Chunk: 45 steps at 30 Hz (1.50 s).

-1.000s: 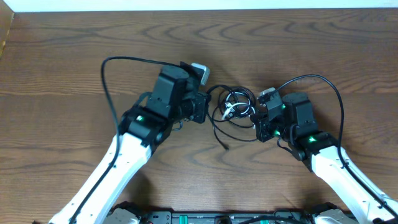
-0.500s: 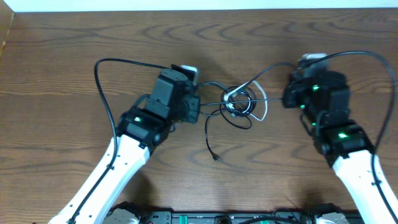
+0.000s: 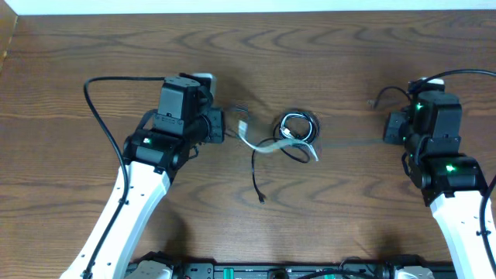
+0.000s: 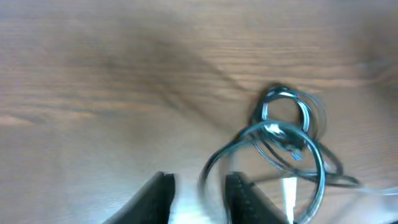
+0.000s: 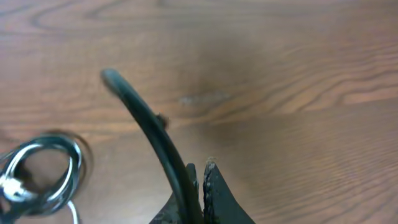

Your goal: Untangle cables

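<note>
The tangle of cables (image 3: 297, 130) lay just right of my left gripper (image 3: 225, 128), its jaws parted. My right gripper (image 5: 200, 169), farther off, clamped one black cable (image 5: 140, 119).

Dark wood-grain table (image 3: 325, 62), pale strip (image 3: 232, 6) along far edge

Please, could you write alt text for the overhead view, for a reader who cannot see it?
A small tangle of thin black and white cables lies in the middle of a brown wooden table, between a robot's left hand and right hand. The right hand pinches a black cable; a white cable trails from the tangle toward the left hand.
</note>
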Each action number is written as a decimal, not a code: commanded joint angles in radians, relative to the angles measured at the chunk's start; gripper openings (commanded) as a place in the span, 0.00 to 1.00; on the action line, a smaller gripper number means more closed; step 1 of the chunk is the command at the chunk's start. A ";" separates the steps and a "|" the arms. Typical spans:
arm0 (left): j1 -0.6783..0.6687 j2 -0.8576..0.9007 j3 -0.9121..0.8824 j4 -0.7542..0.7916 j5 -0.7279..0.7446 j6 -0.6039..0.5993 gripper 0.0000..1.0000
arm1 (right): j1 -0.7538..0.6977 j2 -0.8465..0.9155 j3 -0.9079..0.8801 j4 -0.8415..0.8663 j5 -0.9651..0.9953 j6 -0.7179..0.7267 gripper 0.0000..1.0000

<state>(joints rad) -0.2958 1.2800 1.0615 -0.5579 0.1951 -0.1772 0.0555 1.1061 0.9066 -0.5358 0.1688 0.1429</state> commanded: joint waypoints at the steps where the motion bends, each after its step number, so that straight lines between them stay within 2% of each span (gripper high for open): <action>1: -0.013 0.007 0.004 -0.028 0.055 0.008 0.38 | -0.006 0.011 0.021 -0.029 -0.041 -0.017 0.03; 4: -0.012 0.007 0.001 -0.048 0.055 0.024 0.48 | -0.006 0.011 0.021 -0.037 -0.042 -0.017 0.07; 12: -0.012 0.007 -0.001 -0.076 0.039 0.027 0.49 | -0.006 0.017 0.021 -0.067 -0.069 -0.017 0.07; 14: -0.012 0.007 -0.004 -0.080 0.024 0.027 0.50 | -0.006 0.020 0.021 -0.073 -0.058 -0.018 0.16; 15: -0.012 0.007 -0.005 -0.082 0.024 0.027 0.54 | -0.006 0.020 0.021 -0.076 -0.047 -0.018 0.21; 17: -0.012 0.007 -0.011 -0.082 0.024 0.027 0.63 | -0.006 0.020 0.021 -0.068 -0.041 -0.018 0.24; 18: -0.012 0.008 -0.013 -0.086 0.024 0.027 0.66 | -0.006 0.020 0.021 -0.051 -0.063 -0.018 0.30; 21: -0.013 0.022 -0.013 -0.091 0.026 0.027 0.75 | -0.001 0.020 0.021 0.003 -0.295 -0.087 0.52; 24: -0.013 0.056 -0.013 -0.093 0.026 0.027 0.79 | 0.018 0.023 0.021 0.040 -0.563 -0.140 0.67; 28: -0.018 0.112 -0.013 -0.074 0.055 0.027 0.79 | 0.058 0.048 0.021 0.038 -0.594 -0.141 0.79; 34: -0.060 0.209 -0.013 0.002 0.086 0.028 0.79 | 0.130 0.167 0.021 0.049 -0.575 -0.140 0.77; 37: -0.089 0.254 -0.013 0.023 0.086 0.028 0.79 | 0.150 0.237 0.021 0.085 -0.529 -0.137 0.73; 45: -0.138 0.338 -0.013 0.041 0.085 0.027 0.79 | 0.165 0.451 0.021 0.200 -0.501 -0.110 0.70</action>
<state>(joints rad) -0.4286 1.6039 1.0607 -0.5194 0.2684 -0.1566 0.2146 1.4914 0.9089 -0.3580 -0.3470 0.0166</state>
